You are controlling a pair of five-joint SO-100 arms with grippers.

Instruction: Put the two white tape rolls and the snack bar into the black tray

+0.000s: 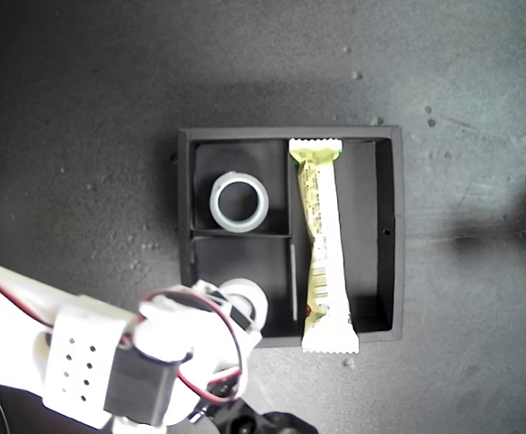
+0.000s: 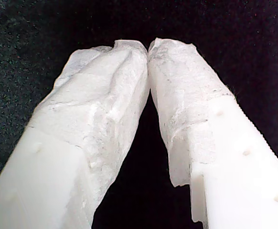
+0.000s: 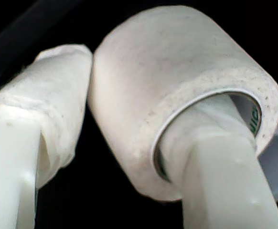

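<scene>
Second roll [image 3: 177, 95] pinched through its hole, one finger [image 3: 210, 157] inside the core, the other on the outer wall, second gripper [image 1: 236, 303] clamped on it. Held over the tray's [image 1: 397, 235] near-left small square in the exterior view, apparently just above the empty compartment and its front wall. First roll [image 1: 239, 202] already flat in the far small square; bar [image 1: 323, 244] lengthwise in the long compartment, one end overhanging the front wall. First gripper [image 2: 148, 47] closed on nothing, above bare desk.
</scene>
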